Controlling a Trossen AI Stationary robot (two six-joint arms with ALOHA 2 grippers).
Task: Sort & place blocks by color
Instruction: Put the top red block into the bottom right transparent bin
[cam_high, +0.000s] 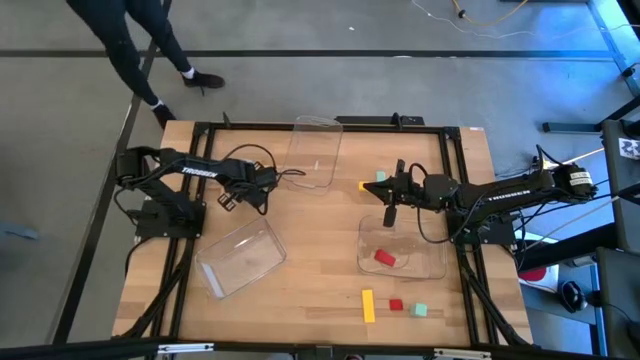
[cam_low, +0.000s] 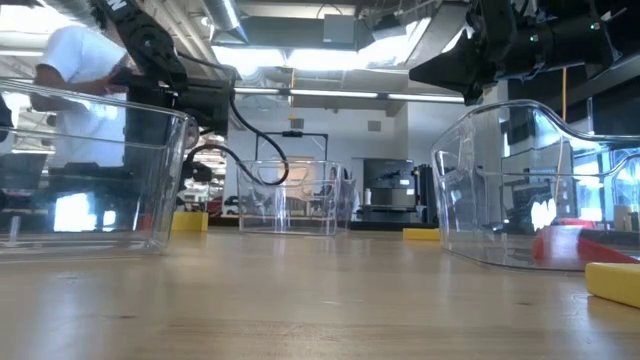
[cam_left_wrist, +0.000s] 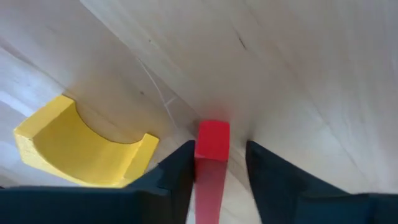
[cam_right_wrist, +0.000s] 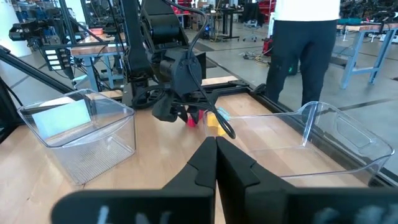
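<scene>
The left tool hangs low over the surface, its fingers spread to either side of a red bar that stands between them. Whether they already press it, I cannot tell. A yellow arch block lies just beside that bar. The step in hand looks like the pick-up of the red bar; next the fingers need to pinch it squarely, lift, and carry it toward the empty tray at the table's far edge. The right tool, pressed together and empty, waits above the far rim of the tray holding a red block.
</scene>
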